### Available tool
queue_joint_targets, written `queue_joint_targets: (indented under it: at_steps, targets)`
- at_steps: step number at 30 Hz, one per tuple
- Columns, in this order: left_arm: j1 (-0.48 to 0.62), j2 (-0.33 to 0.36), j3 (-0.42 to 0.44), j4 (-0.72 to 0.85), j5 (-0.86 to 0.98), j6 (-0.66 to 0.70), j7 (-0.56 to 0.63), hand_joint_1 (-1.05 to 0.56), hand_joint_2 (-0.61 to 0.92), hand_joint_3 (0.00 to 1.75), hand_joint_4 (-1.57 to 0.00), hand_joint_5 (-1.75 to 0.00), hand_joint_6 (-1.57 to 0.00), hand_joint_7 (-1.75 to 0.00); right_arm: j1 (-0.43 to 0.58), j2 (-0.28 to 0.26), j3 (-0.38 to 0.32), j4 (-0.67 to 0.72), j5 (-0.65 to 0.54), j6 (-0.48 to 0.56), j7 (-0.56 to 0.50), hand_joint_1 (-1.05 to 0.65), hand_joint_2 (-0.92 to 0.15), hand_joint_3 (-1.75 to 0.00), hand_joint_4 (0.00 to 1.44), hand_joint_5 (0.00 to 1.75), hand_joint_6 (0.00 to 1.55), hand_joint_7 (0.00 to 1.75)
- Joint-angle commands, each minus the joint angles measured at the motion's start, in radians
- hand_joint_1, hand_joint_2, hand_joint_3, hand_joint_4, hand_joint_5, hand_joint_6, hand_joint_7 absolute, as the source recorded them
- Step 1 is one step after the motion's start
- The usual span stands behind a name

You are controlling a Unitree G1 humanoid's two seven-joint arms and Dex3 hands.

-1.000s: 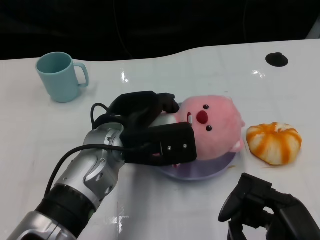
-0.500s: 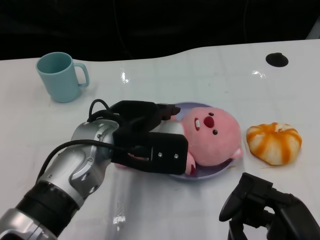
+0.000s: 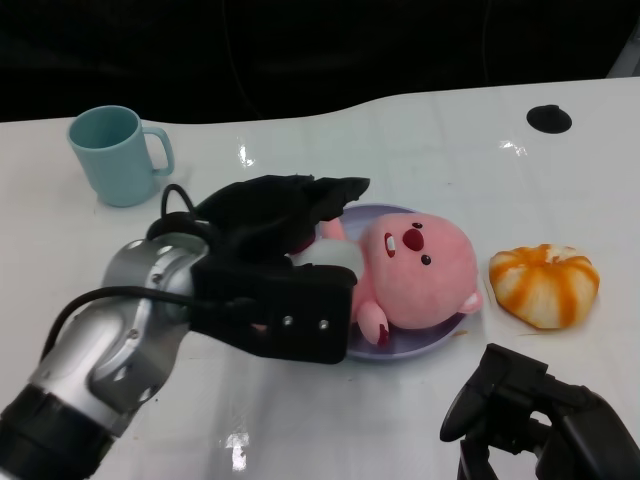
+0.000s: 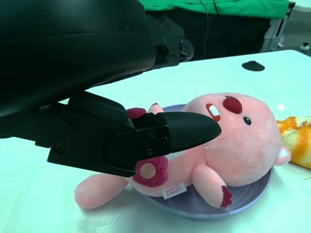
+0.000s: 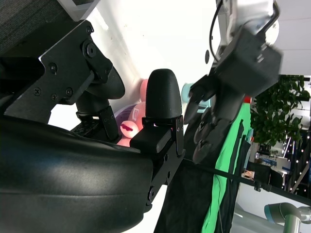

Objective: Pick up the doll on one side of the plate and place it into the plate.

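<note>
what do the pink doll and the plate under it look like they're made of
Doll: soft plush fabric, judging by its fuzzy matte surface, stitched features and sewn label. Plate: smooth lavender, with a faint sheen; probably plastic, possibly glazed ceramic.

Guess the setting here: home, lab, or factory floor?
Most likely a robotics lab or data-collection studio. A green backdrop hangs behind the white table, another robot arm stands in the background, and the props are staged: pink doll, purple plate, teal mug.
</note>
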Motion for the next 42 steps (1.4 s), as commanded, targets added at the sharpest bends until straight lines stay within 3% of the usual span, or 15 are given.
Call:
queue_joint_targets:
  at_steps: [1,7,11,13,16,23,27,29,33,38,42]
  targets:
    - [0.042,0.049,0.050,-0.050,-0.049,-0.032,-0.017,-0.97,0.92,0.60,-0.02,-0.01,-0.02,-0.01,0.002,-0.006,-0.006,-0.007,0.004,-0.003,-0.002,0.08,-0.40,-1.38,0.71,1.75,0.63,1.53]
    - [0.156,0.076,0.187,-0.109,-0.297,-0.140,-0.048,-0.85,0.92,0.50,-0.07,-0.05,-0.09,-0.04,0.003,-0.005,-0.005,-0.005,0.004,-0.006,-0.004,0.08,-0.40,-1.39,0.72,1.75,0.63,1.53]
    - [0.242,0.058,0.266,-0.120,-0.432,-0.228,-0.026,-0.70,0.92,0.38,-0.20,-0.13,-0.23,-0.09,0.000,-0.004,-0.005,-0.006,0.007,0.004,-0.003,0.07,-0.40,-1.39,0.72,1.75,0.63,1.53]
    - [0.281,0.044,0.295,-0.121,-0.475,-0.264,-0.010,-0.59,0.92,0.30,-0.29,-0.26,-0.34,-0.11,-0.001,-0.004,-0.006,-0.005,0.006,0.004,-0.004,0.06,-0.40,-1.39,0.72,1.75,0.63,1.53]
    - [0.353,0.021,0.338,-0.159,-0.549,-0.264,-0.003,-0.45,0.92,0.22,-0.26,-0.69,-0.50,-0.10,-0.003,-0.004,-0.006,-0.004,0.009,0.008,-0.003,0.06,-0.40,-1.39,0.72,1.75,0.63,1.53]
    - [0.489,-0.019,0.405,-0.256,-0.734,-0.220,-0.027,-0.24,0.92,0.22,-0.43,-1.02,-0.73,-0.25,-0.003,-0.004,-0.002,-0.001,0.000,0.004,-0.006,0.08,-0.40,-1.38,0.71,1.75,0.63,1.53]
    - [0.575,-0.037,0.431,-0.376,-0.881,-0.029,-0.012,-0.15,0.83,0.48,-0.55,-1.14,-0.62,-0.82,-0.004,-0.005,-0.003,0.002,0.001,0.000,-0.005,0.08,-0.40,-1.38,0.71,1.75,0.63,1.53]
    - [0.616,-0.041,0.441,-0.431,-0.912,0.045,0.008,-0.14,0.76,0.62,-0.60,-1.19,-0.63,-0.97,-0.005,-0.006,-0.004,0.007,0.000,-0.007,-0.005,0.08,-0.40,-1.38,0.71,1.75,0.63,1.53]
    - [0.667,-0.040,0.465,-0.516,-0.980,0.208,0.038,-0.16,0.69,0.83,-0.64,-1.37,-0.62,-1.20,-0.008,-0.006,-0.006,0.011,0.004,-0.009,-0.003,0.08,-0.39,-1.39,0.72,1.75,0.63,1.53]
    - [0.698,-0.025,0.495,-0.613,-1.034,0.409,0.083,-0.19,0.64,0.98,-0.67,-1.52,-0.62,-1.33,-0.009,-0.006,-0.006,0.011,0.003,-0.008,-0.003,0.08,-0.39,-1.39,0.71,1.75,0.63,1.52]
    - [0.739,-0.044,0.509,-0.672,-1.085,0.519,0.113,-0.11,0.59,1.16,-0.67,-1.61,-0.61,-1.41,-0.012,-0.007,-0.010,0.014,0.009,-0.008,0.000,0.09,-0.40,-1.39,0.72,1.75,0.63,1.53]
